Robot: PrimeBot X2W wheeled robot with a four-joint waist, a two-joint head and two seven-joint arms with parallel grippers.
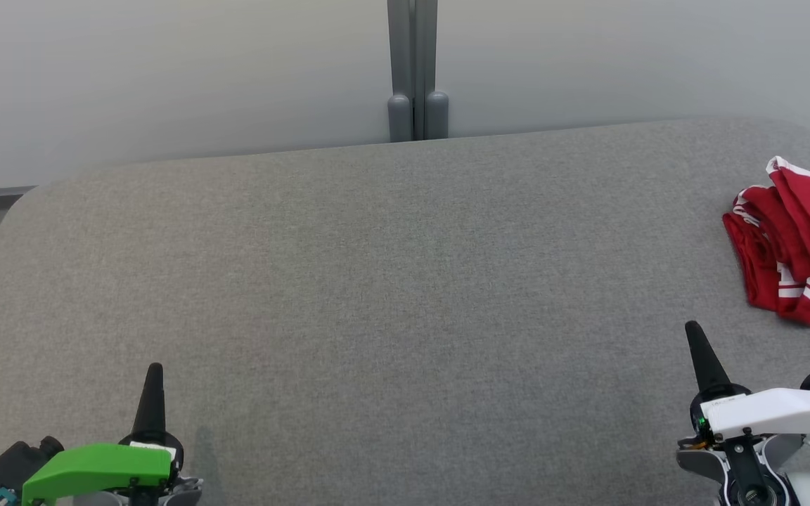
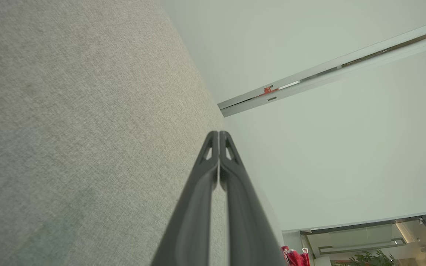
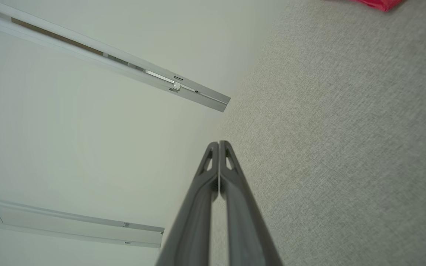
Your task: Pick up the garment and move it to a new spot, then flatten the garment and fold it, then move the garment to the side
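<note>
Left fingers [image 2: 203,184] and right fingers [image 3: 203,192] pressed together, garment [image 1: 799,232] well apart.

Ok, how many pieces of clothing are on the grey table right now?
1. A red garment with white trim lies folded near the right end of the table. The head view's right edge cuts it off, so more could be hidden beyond it.

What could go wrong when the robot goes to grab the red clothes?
The red garment lies folded near the right edge of the table, so a nudge might push it off. It is folded in layers, so the right gripper, shut now, might pinch just one fold. The left gripper sits far from it, a long reach.
</note>
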